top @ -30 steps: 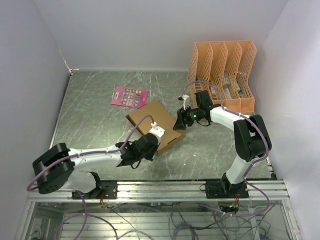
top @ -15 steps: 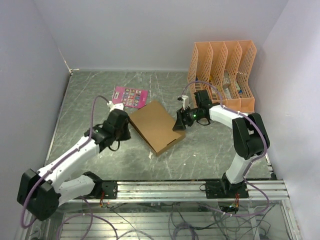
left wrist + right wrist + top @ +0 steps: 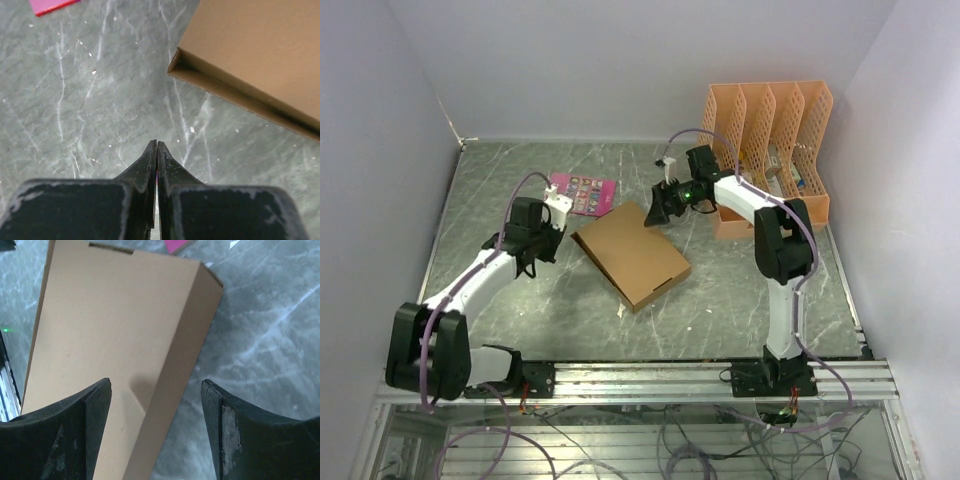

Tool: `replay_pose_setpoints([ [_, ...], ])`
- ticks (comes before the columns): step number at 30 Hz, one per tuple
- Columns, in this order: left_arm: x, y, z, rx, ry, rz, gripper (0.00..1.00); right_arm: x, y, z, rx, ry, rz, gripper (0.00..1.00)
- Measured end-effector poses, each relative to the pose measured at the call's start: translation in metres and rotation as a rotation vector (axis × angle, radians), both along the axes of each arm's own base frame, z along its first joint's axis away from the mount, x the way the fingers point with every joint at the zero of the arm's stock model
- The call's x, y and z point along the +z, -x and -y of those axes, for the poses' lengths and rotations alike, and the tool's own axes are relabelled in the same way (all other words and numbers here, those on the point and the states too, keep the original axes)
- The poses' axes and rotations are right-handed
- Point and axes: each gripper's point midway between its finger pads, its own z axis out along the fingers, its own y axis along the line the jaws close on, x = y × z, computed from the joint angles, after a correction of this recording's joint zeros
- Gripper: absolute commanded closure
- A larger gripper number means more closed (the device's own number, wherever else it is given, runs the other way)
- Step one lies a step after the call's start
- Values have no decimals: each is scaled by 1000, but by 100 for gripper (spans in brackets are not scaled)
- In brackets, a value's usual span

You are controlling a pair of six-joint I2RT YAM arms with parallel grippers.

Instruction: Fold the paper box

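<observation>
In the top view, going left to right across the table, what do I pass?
left gripper → pink card → paper box → orange file organizer. The right gripper overlaps the box's far corner in this view, so it is left out.

No text can be read anywhere (the pink card point(image 3: 579, 193) bears only tiny, blurred printed squares).

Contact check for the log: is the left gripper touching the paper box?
Apart. In the left wrist view the left gripper, fingers shut, sits short of the paper box; bare table shows between.
</observation>
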Motion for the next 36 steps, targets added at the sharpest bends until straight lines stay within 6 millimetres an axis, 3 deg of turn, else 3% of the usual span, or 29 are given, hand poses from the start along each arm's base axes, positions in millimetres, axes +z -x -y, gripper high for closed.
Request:
replay_pose_setpoints([
  [5, -33, -5, -4, -82, -9, -72, 93, -27, -8, -15, 3, -16, -102, 35],
  [9, -61, -3, 3, -137, -1, -148, 93, -25, -3, -21, 8, -44, -143, 46],
  [13, -74, -14, 8, -148, 10, -187, 93, -23, 2, -27, 18, -57, -165, 50],
  [18, -62, -43, 24, -127, 79, -138, 93, -24, 9, -35, 36, -58, -167, 52],
  [25, -52, -53, 35, -99, 92, -112, 93, -24, 8, -34, 22, -46, -158, 51],
  [30, -52, -52, 35, -94, 94, -118, 93, -24, 8, -34, 23, -46, -156, 39],
  [33, -47, -51, 37, -72, 108, -142, 81, -25, 10, -34, 27, -37, -157, 31],
  [36, -29, -49, 24, 23, 144, -144, 71, -24, 10, -31, 27, -32, -152, 27],
])
